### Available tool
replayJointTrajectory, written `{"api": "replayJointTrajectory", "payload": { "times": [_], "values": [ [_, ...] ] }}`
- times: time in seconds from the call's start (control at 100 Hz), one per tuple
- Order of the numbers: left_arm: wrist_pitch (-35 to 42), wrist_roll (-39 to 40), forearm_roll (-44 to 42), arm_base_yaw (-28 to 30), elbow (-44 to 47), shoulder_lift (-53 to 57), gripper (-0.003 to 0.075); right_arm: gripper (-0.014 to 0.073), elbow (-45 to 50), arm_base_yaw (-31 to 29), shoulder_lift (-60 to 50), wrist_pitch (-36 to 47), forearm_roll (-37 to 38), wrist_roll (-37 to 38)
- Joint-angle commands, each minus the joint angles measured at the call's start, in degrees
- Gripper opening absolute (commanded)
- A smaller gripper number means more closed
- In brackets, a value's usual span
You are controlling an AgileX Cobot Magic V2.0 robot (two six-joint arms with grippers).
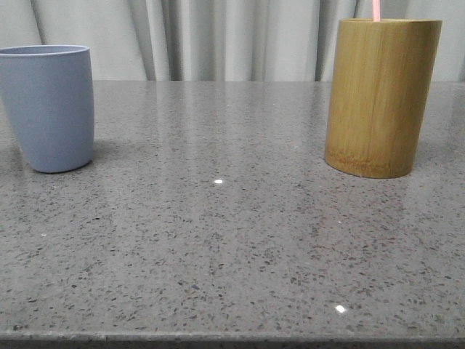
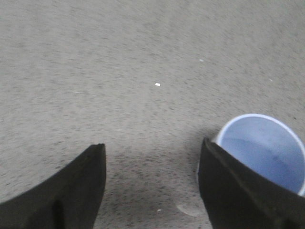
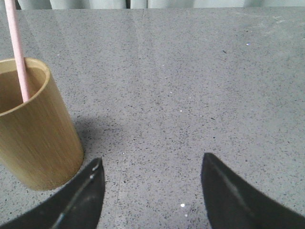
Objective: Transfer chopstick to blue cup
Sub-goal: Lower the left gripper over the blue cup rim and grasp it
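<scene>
The blue cup [image 1: 49, 105] stands upright at the table's left, empty inside as the left wrist view [image 2: 267, 150] shows. A pale pink chopstick [image 1: 376, 10] sticks up out of the tan bamboo cylinder [image 1: 380, 94] at the right; it also shows in the right wrist view [image 3: 18, 52], leaning in the cylinder [image 3: 33, 129]. My left gripper [image 2: 151, 148] is open and empty above the table beside the blue cup. My right gripper [image 3: 151, 164] is open and empty, beside the bamboo cylinder. Neither gripper shows in the front view.
The grey speckled stone table [image 1: 218, 240] runs to a front edge at the bottom of the front view. Pale curtains [image 1: 218, 36] hang behind the table's far edge.
</scene>
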State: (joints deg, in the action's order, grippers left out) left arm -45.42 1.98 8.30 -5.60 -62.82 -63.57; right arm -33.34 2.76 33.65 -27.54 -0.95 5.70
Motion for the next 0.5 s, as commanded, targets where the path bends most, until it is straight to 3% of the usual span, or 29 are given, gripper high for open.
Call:
{"api": "replayJointTrajectory", "payload": {
  "times": [0.0, 0.22, 0.49],
  "values": [
    [1.2, -0.1, 1.1, -3.0, -4.3, -2.6, 0.0421, 0.0456, -2.2, -0.3, 0.5, 4.8, 0.6, -0.3],
    [-4.6, -0.1, 1.1, -6.4, -10.5, -11.0, 0.0421, 0.0456, -2.2, -0.3, 0.5, 4.8, 0.6, -0.3],
    [-10.1, -0.1, 1.8, -6.6, -13.4, -16.8, 0.0421, 0.0456, -2.2, -0.3, 0.5, 4.8, 0.6, -0.3]
  ]
}}
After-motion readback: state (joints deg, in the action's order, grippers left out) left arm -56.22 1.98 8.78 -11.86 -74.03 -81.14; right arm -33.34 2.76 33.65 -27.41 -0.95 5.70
